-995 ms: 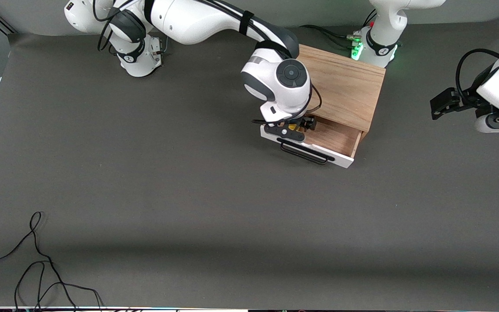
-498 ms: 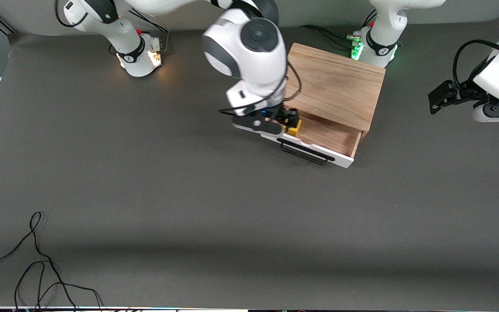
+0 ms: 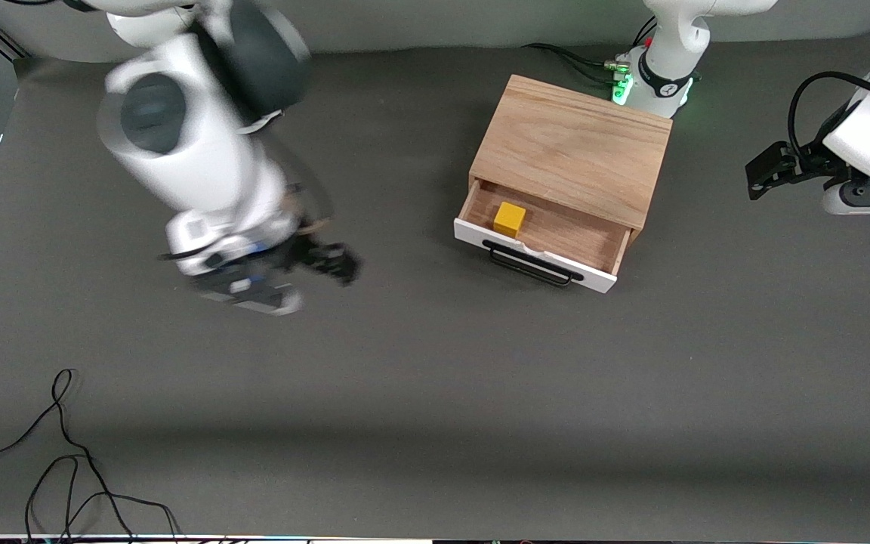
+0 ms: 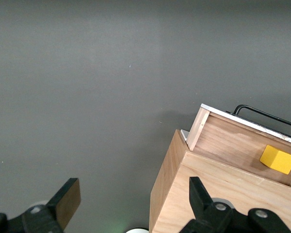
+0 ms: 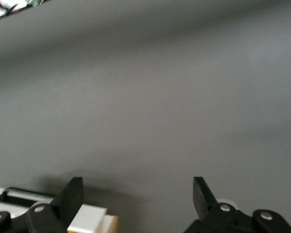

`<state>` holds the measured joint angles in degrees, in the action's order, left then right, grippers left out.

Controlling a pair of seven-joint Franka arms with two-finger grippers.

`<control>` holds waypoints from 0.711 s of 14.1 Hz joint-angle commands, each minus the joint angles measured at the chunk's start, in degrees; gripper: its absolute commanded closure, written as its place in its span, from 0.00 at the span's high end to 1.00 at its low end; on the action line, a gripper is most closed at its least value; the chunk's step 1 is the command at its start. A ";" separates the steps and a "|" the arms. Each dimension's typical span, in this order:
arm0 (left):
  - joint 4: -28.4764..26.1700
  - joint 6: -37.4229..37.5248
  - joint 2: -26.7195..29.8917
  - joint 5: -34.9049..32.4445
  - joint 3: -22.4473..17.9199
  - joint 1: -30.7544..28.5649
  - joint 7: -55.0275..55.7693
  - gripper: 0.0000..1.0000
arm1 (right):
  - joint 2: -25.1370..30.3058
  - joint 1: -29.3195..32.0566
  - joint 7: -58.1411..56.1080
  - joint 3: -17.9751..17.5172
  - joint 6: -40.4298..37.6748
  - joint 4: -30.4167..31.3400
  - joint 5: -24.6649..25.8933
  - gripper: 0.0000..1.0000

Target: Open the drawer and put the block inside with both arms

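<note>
The drawer (image 3: 535, 258) stands pulled out of the light-oak box (image 3: 575, 147), showing its white front and black wire handle (image 3: 529, 266). The yellow block (image 3: 510, 218) lies inside it, at the end toward the right arm. My right gripper (image 3: 329, 261) is open and empty over bare table, well off from the box toward the right arm's end. Its wrist view shows its spread fingers (image 5: 72, 196) and a corner of the drawer front (image 5: 87, 216). My left gripper (image 3: 771, 170) is open and waits beside the box at the left arm's end. Its wrist view shows the block (image 4: 278, 159).
A loose black cable (image 3: 65, 453) lies at the table's near corner at the right arm's end. Cables run from the left arm's green-lit base (image 3: 658, 83) next to the box.
My right gripper let go of the block in the drawer, rose, and swung fast away toward the right arm's end of the table. The left arm barely moved.
</note>
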<state>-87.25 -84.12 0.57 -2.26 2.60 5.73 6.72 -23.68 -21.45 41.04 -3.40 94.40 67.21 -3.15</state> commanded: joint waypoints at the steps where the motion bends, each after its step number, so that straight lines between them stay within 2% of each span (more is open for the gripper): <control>1: -1.43 -0.96 1.36 0.33 -0.06 -0.28 -0.74 1.00 | 10.30 8.06 -11.29 0.05 1.22 12.83 -2.12 1.00; 3: -1.35 -1.05 1.36 0.32 -0.06 -0.19 -0.65 1.00 | 13.82 12.12 -19.47 1.19 1.13 16.10 -2.12 1.00; 5: -1.35 -1.14 1.27 0.33 -0.06 -0.28 -0.74 1.00 | 16.03 11.96 -25.63 5.74 1.05 18.21 -2.03 1.00; 7: -1.35 -1.40 1.27 0.33 -0.06 -0.19 -0.66 1.00 | 18.75 11.96 -37.91 9.53 1.31 20.93 -2.03 1.00; 8: -1.35 -1.40 1.10 0.33 -0.06 -0.19 -0.65 1.00 | 19.46 12.05 -40.40 10.85 0.61 21.12 -2.03 1.00; 10: -1.26 -1.40 1.10 0.33 -0.06 -0.19 -0.65 1.00 | 19.64 12.49 -40.51 11.13 -0.53 21.38 -1.42 1.00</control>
<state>-87.27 -84.32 0.57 -2.26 2.55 5.68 6.72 -6.12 -8.64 2.67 7.29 94.15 85.99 -4.04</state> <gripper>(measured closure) 0.000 0.000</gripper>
